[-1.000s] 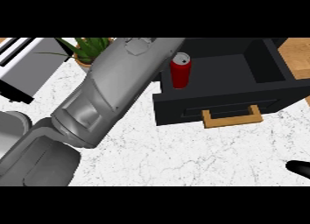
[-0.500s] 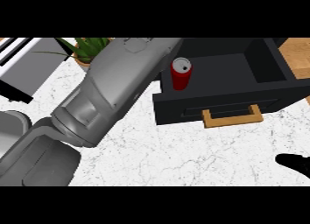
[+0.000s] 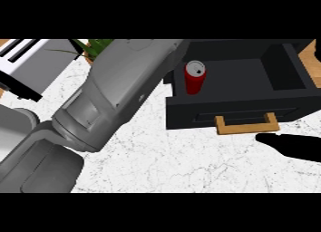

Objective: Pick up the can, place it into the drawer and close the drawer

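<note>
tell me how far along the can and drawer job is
Done: the red can stands upright inside the open black drawer. In hand: the right robot hand is near the wooden handle, just below and to its right, not touching. Left: pushing the drawer shut.

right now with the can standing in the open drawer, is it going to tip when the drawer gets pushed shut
The can is tall and narrow and stands upright, so a quick push on the drawer may tip it. It looks rigid. If it falls, its round body would likely roll, though the drawer walls should contain it.
</note>
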